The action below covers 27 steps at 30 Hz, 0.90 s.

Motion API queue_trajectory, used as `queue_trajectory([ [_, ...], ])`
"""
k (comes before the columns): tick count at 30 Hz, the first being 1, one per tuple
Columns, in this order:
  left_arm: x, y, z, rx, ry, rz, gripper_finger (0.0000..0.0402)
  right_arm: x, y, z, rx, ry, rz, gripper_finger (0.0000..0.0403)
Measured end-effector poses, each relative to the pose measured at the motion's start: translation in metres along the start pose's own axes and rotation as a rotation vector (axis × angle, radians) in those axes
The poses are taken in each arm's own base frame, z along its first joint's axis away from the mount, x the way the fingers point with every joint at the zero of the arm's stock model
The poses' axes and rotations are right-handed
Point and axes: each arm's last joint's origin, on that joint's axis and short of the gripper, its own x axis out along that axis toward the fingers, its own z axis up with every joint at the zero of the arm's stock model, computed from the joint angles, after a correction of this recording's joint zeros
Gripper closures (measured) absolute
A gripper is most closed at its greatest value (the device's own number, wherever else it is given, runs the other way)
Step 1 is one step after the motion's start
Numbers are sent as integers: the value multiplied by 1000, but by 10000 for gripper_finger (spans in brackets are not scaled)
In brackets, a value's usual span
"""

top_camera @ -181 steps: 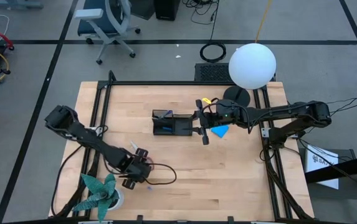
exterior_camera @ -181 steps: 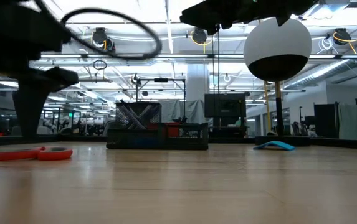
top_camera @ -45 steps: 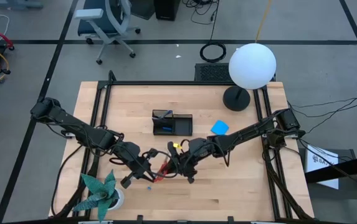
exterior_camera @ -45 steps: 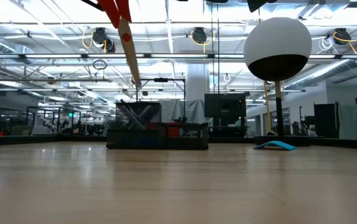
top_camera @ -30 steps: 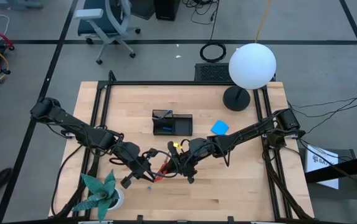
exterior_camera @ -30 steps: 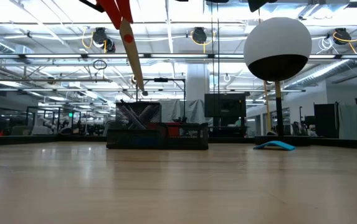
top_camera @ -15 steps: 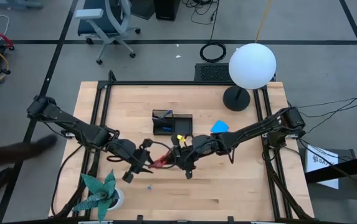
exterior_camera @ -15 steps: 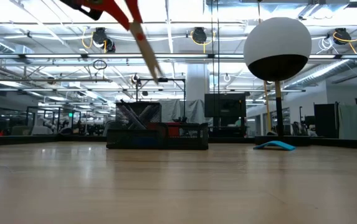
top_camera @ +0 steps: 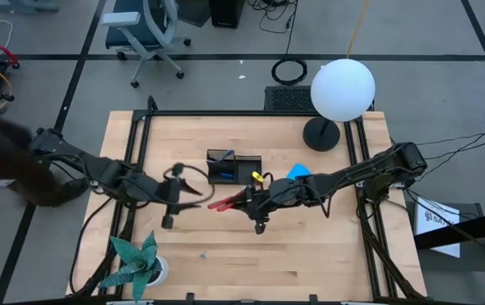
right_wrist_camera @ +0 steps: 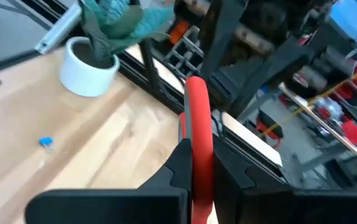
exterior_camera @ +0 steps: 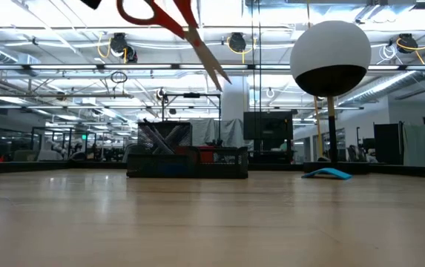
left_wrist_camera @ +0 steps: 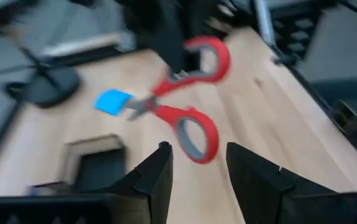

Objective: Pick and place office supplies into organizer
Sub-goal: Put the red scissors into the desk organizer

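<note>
Since half a second ago your right hand (top_camera: pixel 246 200), clamped on the scissors (top_camera: pixel 228 202), has carried them beside the organizer (top_camera: pixel 234 168); lower blades-first into a compartment, left hand (top_camera: pixel 193 191) empty, parted.

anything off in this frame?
Mostly fine. The right tool holds the red scissors in the air beside the organizer. One oddity: a tiny blue piece lies alone on the table near the plant pot, away from everything else.

Probably a robotics lab: framed workbench (top_camera: pixel 250 254), ceiling lights (exterior_camera: pixel 238 42), equipment racks.
</note>
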Motion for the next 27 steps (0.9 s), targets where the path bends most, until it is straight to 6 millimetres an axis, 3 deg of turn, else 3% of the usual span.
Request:
queue_trajectory([
  [7, -19, 12, 8, -4, -104, 248, 243, -14, -4, -18, 26, -145, -129, 382],
  [18, -24, 15, 25, 4, -263, 322, 243, -67, -21, -71, 152, -560, -370, 382],
  [27, -22, 17, 28, -8, -288, 337, 243, -70, -36, -90, 226, -611, -366, 382],
])
